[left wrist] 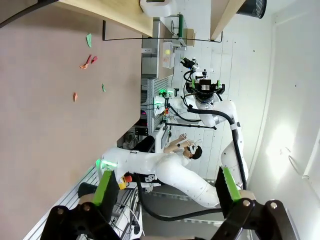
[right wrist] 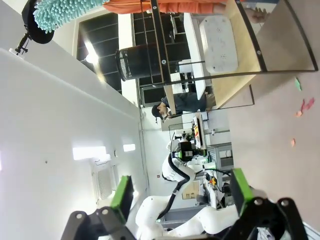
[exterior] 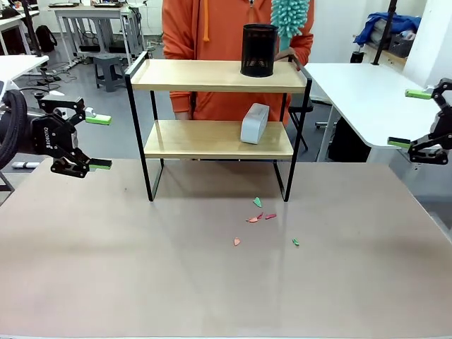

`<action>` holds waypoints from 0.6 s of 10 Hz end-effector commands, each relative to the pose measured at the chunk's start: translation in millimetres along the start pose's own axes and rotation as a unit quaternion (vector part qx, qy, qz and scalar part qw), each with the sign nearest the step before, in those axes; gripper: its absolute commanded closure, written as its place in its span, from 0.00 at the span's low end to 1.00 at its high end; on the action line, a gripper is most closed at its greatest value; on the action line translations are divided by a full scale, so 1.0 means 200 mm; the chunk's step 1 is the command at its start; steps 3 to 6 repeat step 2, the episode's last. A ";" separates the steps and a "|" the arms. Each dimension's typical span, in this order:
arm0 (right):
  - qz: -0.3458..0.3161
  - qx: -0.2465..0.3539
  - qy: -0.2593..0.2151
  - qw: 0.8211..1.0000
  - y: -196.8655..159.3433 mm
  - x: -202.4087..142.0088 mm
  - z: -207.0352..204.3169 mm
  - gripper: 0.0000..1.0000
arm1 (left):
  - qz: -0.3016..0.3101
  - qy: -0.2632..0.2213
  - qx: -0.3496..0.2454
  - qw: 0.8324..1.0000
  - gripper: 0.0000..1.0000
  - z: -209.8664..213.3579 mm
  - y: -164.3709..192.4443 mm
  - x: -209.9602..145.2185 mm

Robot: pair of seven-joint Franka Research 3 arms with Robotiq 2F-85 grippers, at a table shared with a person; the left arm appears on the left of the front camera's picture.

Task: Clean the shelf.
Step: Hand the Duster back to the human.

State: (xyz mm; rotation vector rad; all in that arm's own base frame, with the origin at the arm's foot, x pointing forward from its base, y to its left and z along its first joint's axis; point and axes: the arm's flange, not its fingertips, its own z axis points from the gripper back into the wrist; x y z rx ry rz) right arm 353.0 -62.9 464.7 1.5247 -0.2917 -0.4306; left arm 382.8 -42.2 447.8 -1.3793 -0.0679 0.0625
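The shelf (exterior: 191, 139) stands at the middle far side of the table, a two-board rack in a black frame. On its top board is a black mesh cup (exterior: 259, 49); a white box (exterior: 254, 123) lies on the lower board. Small coloured paper scraps (exterior: 256, 218) lie on the table in front of it. Behind the shelf a person in orange holds a teal duster (exterior: 289, 17). My left gripper (exterior: 97, 142) hovers open at the left edge. Open too, my right gripper (exterior: 409, 118) hangs off the right edge. In the wrist views, the left gripper (left wrist: 167, 187) and the right gripper (right wrist: 180, 189) hold nothing; the shelf (right wrist: 242, 80) and scraps (left wrist: 87, 62) lie far off.
The brown table (exterior: 212, 282) is bare in front of the scraps. A white table (exterior: 360, 92) stands to the right behind my right gripper, with more desks and stools at the back left.
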 end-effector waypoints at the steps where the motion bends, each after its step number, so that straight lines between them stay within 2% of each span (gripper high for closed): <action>1: 0.004 -0.003 0.004 1.000 0.01 -0.01 0.00 0.00 | 0.004 0.005 -0.004 1.000 0.00 0.01 -0.01 -0.01; 6: 0.004 -0.003 0.004 1.000 0.01 -0.01 0.00 0.00 | 0.004 0.005 -0.004 1.000 0.00 0.01 -0.01 -0.01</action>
